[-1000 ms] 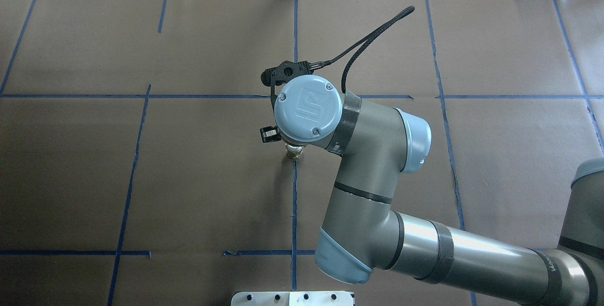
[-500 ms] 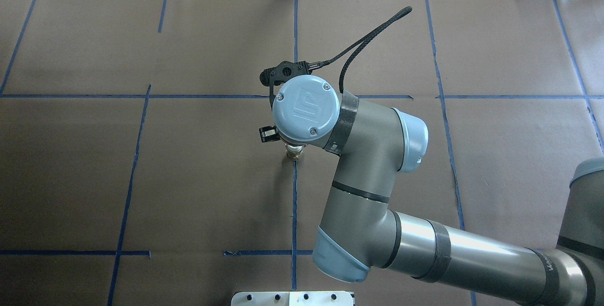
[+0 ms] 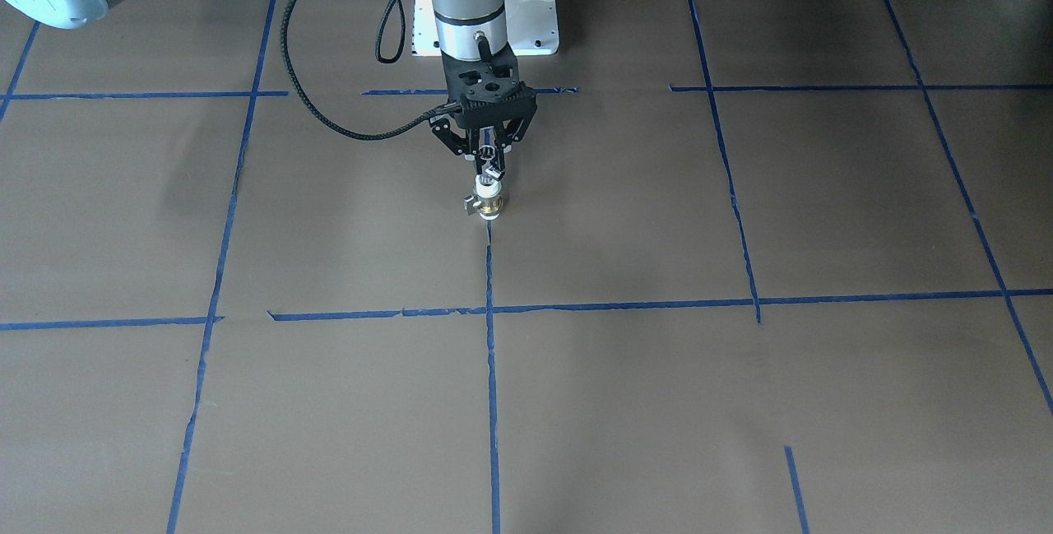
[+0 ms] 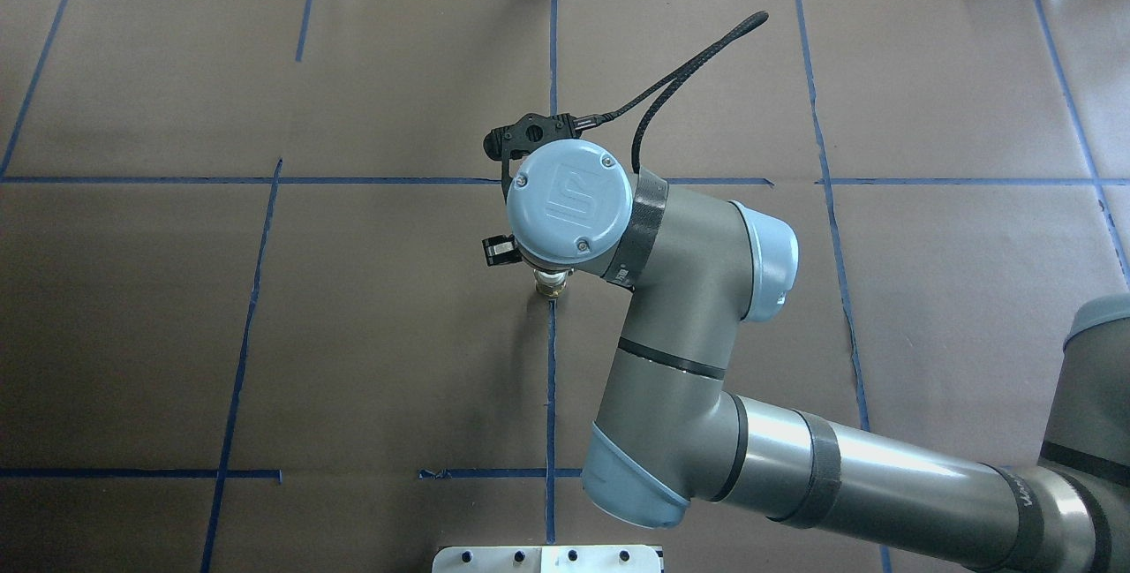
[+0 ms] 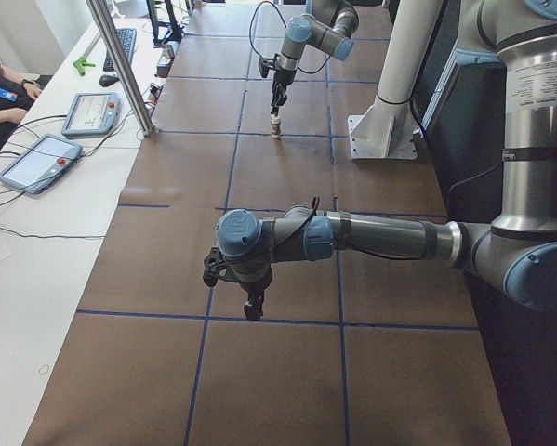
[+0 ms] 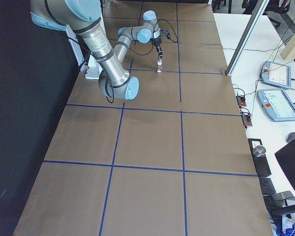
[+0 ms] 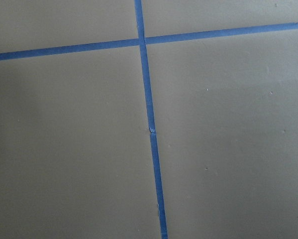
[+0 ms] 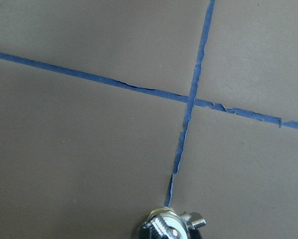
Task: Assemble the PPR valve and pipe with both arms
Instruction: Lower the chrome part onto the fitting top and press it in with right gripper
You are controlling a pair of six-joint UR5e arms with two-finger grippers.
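Note:
The PPR valve (image 3: 488,198) stands upright on the brown table on a blue tape line, white end up, brass middle below, small lever to the side. It also shows in the overhead view (image 4: 552,289) and the exterior left view (image 5: 276,131). My right gripper (image 3: 489,173) points straight down and is shut on the valve's upper end. The right wrist view shows a shiny chrome threaded end (image 8: 164,225) beside the lever; I cannot tell whether it is the pipe. My left gripper (image 5: 253,308) hangs low over the table far from the valve; I cannot tell whether it is open or shut.
The white pedestal base (image 3: 531,20) stands behind the valve. A metal post (image 5: 120,70) and two teach pendants (image 5: 36,160) are at the far table edge. Blue tape lines (image 7: 149,124) grid the brown paper.
The right wrist has barely moved. The valve stays at the same spot.

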